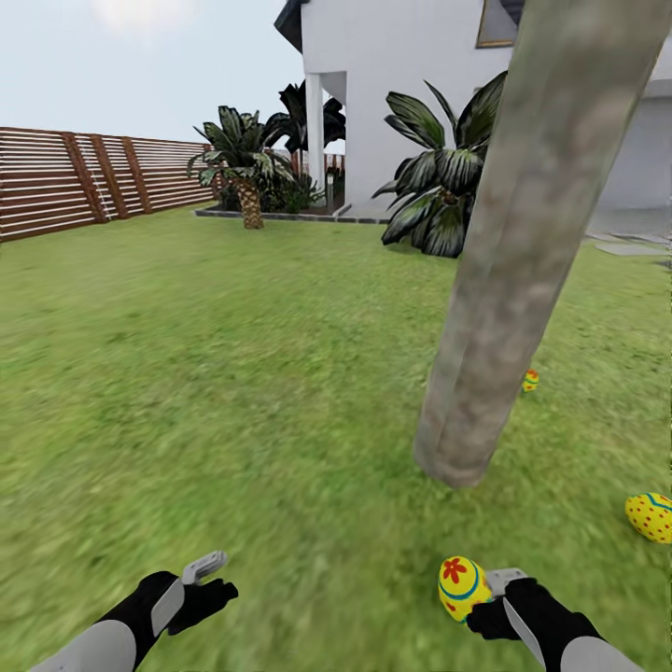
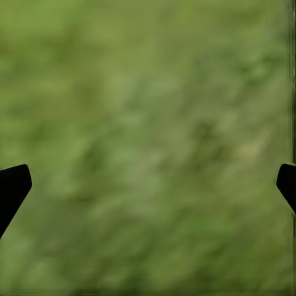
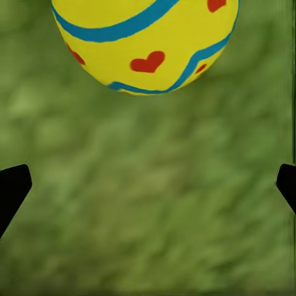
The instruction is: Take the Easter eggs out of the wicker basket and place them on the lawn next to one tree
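Egg (image 3: pixel 145 44) beyond wide-spread right jaws

Three eggs (image 1: pixel 464 588) (image 1: pixel 651 516) (image 1: pixel 530 380) on lawn (image 1: pixel 233 392) around the tree (image 1: pixel 523 252) trunk.

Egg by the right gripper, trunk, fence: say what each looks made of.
Egg: smooth, hard-looking shell, glossy yellow paint with blue bands and red hearts; possibly plastic.
Trunk: rough bark, mottled grey-brown, matte.
Fence: brown horizontal slats, apparently stained wood.

Three eggs on lawn (image 1: pixel 233 373) around tree (image 1: pixel 523 243): one (image 1: pixel 530 380) behind-right, one (image 1: pixel 651 516) right, one (image 1: pixel 462 587) in front.
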You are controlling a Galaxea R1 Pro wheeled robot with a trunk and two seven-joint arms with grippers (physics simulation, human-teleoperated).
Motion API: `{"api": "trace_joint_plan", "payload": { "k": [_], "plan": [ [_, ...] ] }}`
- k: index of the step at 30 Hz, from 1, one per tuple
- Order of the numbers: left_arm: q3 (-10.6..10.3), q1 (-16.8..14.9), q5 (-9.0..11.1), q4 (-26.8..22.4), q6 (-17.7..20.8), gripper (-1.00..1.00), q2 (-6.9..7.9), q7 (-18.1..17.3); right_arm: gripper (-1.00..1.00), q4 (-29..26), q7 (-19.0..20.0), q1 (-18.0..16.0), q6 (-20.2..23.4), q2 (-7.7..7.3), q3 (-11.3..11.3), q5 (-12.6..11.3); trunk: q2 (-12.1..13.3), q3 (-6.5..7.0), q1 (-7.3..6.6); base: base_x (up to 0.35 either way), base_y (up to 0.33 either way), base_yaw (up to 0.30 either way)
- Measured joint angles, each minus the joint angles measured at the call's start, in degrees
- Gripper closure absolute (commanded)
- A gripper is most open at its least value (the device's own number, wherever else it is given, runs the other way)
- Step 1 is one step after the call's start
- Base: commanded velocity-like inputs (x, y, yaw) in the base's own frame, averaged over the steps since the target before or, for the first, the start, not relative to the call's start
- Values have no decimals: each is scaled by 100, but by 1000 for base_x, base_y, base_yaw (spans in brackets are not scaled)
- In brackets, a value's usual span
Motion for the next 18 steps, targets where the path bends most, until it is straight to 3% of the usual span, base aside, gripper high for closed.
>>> {"api": "trace_joint_plan", "payload": {
  "k": [5,13,18],
  "plan": [
    [-4,1,-21,4,-1,-100,-58,2,-100,0,-1,-1,1,2,1,0,7,111,-12,-223,-195,62],
    [-12,2,-26,7,0,-100,-82,2,-100,2,-5,-1,8,1,0,7,18,288,-33,-216,-203,269],
    [-4,1,-11,6,1,-100,-82,3,-100,3,-4,-2,6,1,0,5,24,399,-46,-84,-31,289]
  ]
}}
